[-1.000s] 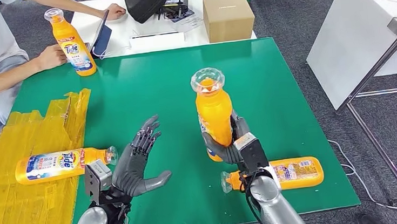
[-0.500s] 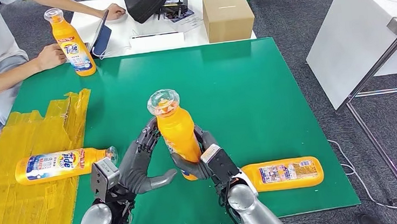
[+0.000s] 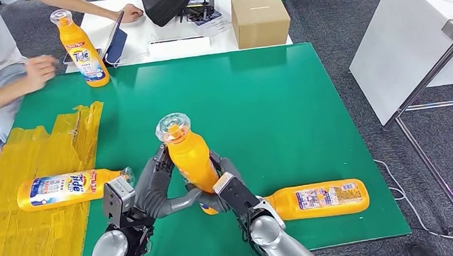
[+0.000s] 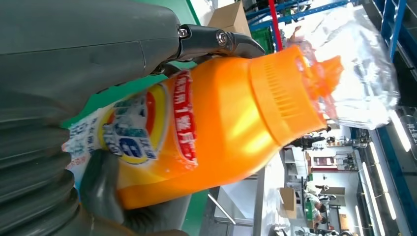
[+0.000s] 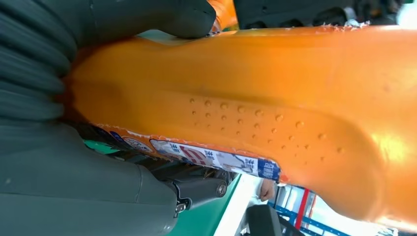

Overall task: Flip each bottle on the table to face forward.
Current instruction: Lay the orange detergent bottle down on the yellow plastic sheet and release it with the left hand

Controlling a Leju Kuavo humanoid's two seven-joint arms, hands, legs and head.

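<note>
Orange plastic, slick and tapered, is what we have between both hands: the held bottle (image 3: 195, 162) stands tilted above the green table (image 3: 309, 108), near its front edge, cap leaning away from us. Our right hand (image 3: 222, 190) wraps the lower body; our left hand (image 3: 155, 190) closes on it from the other side, thumb under, fingers along the side.

Risks as we judge them: if one hand lets go before the other grips firmly, the bottle could slide through and drop. It could then strike the lying bottle (image 3: 320, 199) just right of the held one. Squeezing too hard may dent the soft wall.
</note>
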